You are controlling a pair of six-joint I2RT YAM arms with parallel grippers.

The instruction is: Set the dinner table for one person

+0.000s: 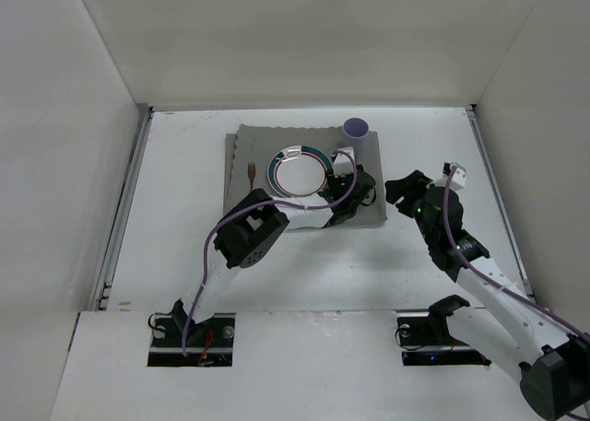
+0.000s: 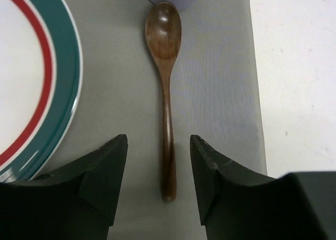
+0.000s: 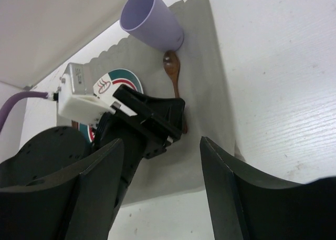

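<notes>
The dinner table (image 1: 184, 255) is a white tabletop carrying a grey mat (image 1: 241, 186). On the mat are a plate (image 1: 297, 172) with a teal and red rim, a fork (image 1: 251, 174) to its left and a purple cup (image 1: 356, 129) at the far right corner. A wooden spoon (image 2: 166, 93) lies flat on the mat right of the plate (image 2: 31, 82), bowl toward the cup (image 3: 152, 20). My left gripper (image 2: 158, 140) is open, its fingers on either side of the spoon's handle without touching it. My right gripper (image 3: 161, 143) is open and empty, over the table right of the mat.
The mat's right edge (image 2: 252, 93) runs close beside the spoon, with bare table (image 2: 294, 82) beyond it. White walls enclose the table on three sides. The two arms are near each other at the mat's right side (image 3: 205, 93).
</notes>
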